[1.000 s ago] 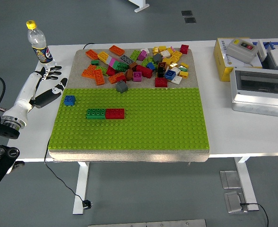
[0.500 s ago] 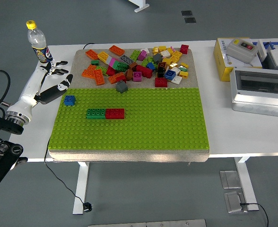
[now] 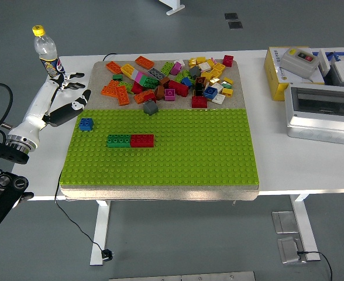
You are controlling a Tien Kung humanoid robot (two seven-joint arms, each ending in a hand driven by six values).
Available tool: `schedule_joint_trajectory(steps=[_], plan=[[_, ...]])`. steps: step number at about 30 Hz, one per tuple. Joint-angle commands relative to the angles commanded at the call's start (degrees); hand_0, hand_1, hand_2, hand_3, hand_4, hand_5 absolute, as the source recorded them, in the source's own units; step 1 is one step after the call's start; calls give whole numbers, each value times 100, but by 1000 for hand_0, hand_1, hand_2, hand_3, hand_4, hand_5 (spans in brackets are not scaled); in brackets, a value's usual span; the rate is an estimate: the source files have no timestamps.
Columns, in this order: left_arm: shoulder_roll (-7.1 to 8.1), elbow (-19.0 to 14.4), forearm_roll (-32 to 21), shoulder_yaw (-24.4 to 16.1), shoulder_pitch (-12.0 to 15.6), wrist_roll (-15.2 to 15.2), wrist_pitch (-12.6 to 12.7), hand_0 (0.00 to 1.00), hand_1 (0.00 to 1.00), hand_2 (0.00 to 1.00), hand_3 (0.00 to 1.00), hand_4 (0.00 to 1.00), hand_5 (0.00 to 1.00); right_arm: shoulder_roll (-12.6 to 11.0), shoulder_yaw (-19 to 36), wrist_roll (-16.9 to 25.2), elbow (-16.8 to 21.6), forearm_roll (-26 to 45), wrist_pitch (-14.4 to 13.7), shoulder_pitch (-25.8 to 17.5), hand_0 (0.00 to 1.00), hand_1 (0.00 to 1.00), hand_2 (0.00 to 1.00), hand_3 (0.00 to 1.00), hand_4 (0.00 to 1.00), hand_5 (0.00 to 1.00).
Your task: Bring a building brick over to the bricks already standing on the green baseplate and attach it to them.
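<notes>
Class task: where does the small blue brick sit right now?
In the head view, the blue brick sits alone near the green baseplate's left edge, up-left of the green-and-red row.

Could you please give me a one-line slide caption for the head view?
Left hand open beside the green baseplate, where green brick and red brick stand joined.

Robotics lab or test bay — bare grey floor (image 3: 160,23), white height-adjustable table (image 3: 277,152). Grey electrical enclosure (image 3: 322,112) and push-button control box (image 3: 301,60) sit at its right end.
</notes>
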Motion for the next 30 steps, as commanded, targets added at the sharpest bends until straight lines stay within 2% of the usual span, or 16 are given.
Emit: schedule_joint_trajectory(steps=[21, 25, 28, 29, 30], plan=[[12, 31, -16, -45, 22, -14, -10, 905, 748, 689, 802, 623, 532, -45, 16, 54, 7, 30, -36, -10, 740, 736, 793, 756, 412, 908], [69, 95, -3, 51, -37, -18, -14, 906, 759, 704, 802, 623, 530, -47, 29, 68, 9, 16, -44, -14, 736, 734, 789, 751, 413, 907], [169, 197, 68, 188, -135, 7, -30, 906, 759, 704, 802, 623, 530, -47, 31, 73, 11, 15, -49, -12, 736, 734, 789, 751, 413, 907], [205, 234, 87, 244, -177, 22, -39, 917, 847, 773, 802, 623, 503, -48, 32, 73, 12, 14, -50, -11, 734, 731, 786, 754, 414, 906], [243, 278, 113, 306, -226, 46, -54, 917, 847, 773, 802, 623, 503, -49, 32, 74, 13, 15, -51, -9, 734, 731, 786, 754, 414, 906]])
